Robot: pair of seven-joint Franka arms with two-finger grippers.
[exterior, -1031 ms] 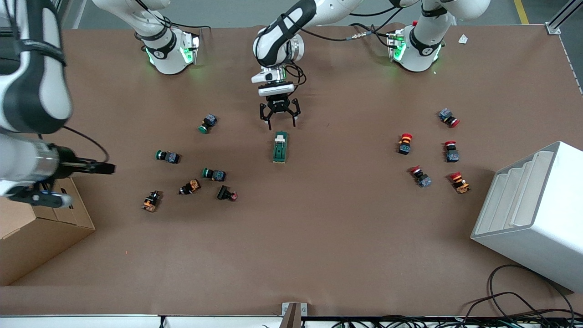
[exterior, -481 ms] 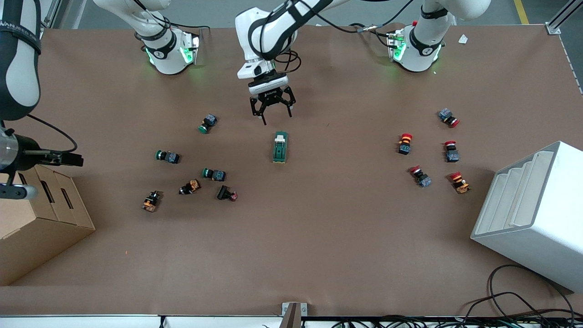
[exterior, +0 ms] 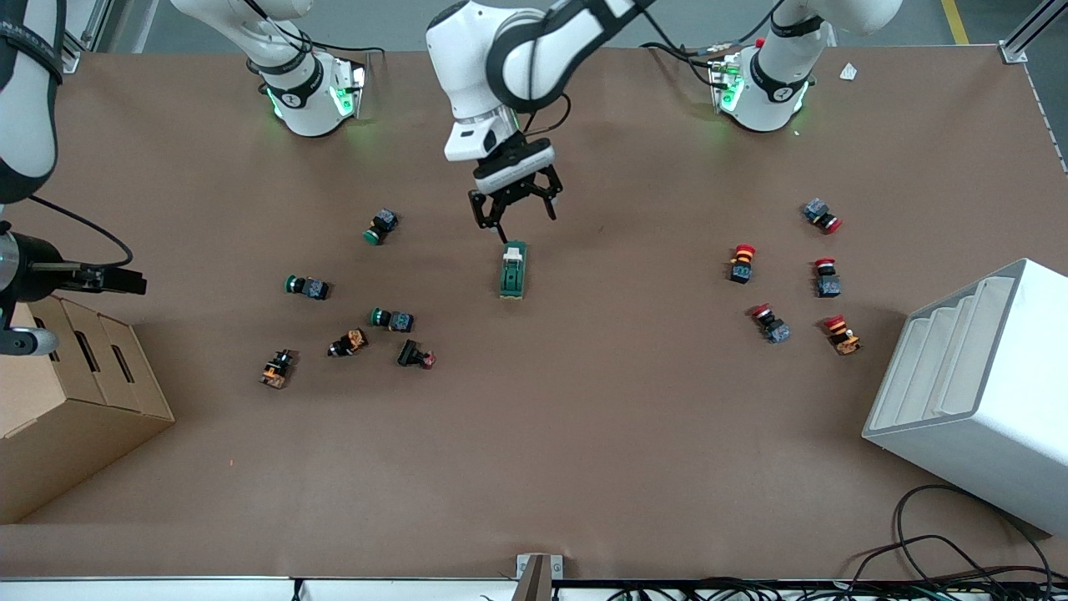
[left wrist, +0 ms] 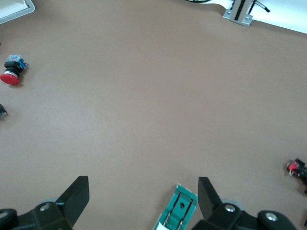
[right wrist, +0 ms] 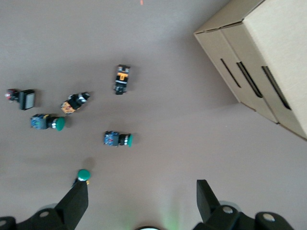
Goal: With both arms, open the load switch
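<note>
The left gripper (exterior: 515, 212) has its jaws spread wide with nothing between them. It hangs over the tabletop (exterior: 584, 434) just off the white-lever end of the switch (exterior: 513, 270), the end toward the robots' bases. In the left wrist view the green end of the switch (left wrist: 178, 213) shows between the two fingers (left wrist: 76, 194), low and a little off centre.

The switch lies flat on the tabletop midway between the two arms' ends, clear of the green buttons (exterior: 390, 318) toward the right arm's end and the red buttons (exterior: 742, 262) toward the left arm's end.

It looks like a small, rigid plastic block: light, hard-sided, likely to skid on the smooth surface if the lever is pushed unbraced. The long flat sides seem the sound place to clamp, leaving the lever free.

The right gripper (right wrist: 139, 211), jaws also apart and empty, waits over bare tabletop beside the cardboard box (exterior: 58, 401), well away from the switch.
</note>
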